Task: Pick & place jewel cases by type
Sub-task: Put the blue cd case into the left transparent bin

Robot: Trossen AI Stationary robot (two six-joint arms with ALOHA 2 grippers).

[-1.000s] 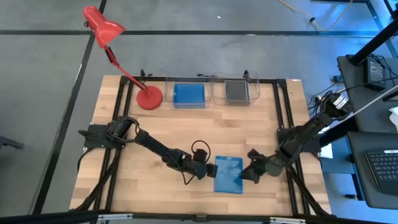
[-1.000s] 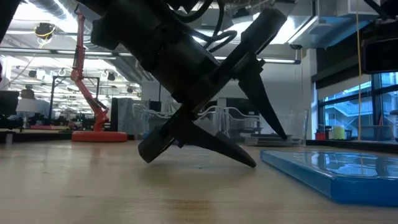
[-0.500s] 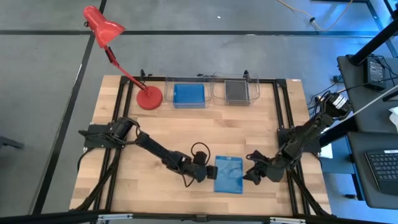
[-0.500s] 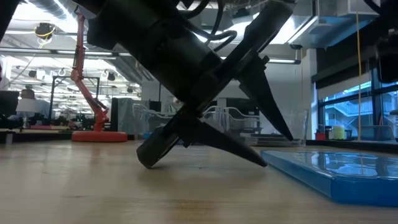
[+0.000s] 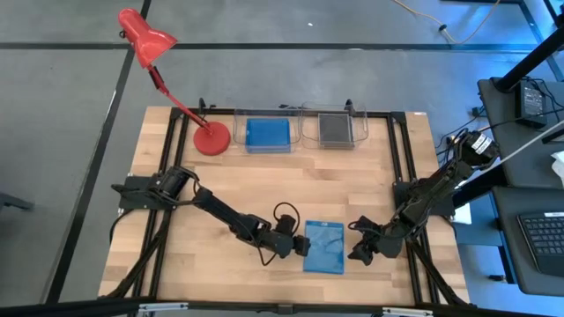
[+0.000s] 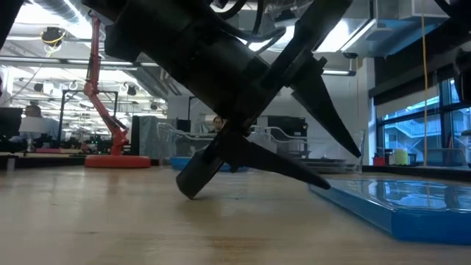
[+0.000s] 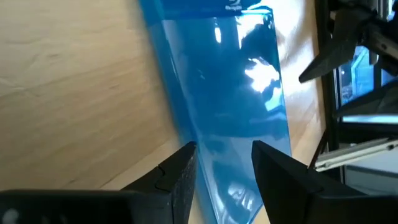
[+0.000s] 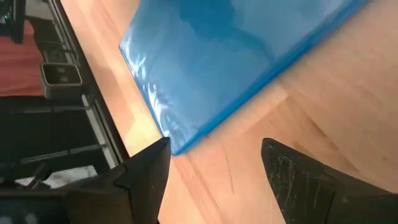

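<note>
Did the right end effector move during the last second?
Yes. The right end effector drew back from the blue jewel case, away from the red lamp base.

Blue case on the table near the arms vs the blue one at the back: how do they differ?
The near blue case lies bare on the wood between both arms; the back blue case sits in a clear tray. The near one is turned slightly askew; the back one sits square. Both are flat and blue.

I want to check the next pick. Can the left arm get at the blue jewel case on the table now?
Probably yes. The left gripper is at the edge of the blue jewel case, fingers open around it, nothing between. The right gripper waits open beside the opposite edge.
</note>
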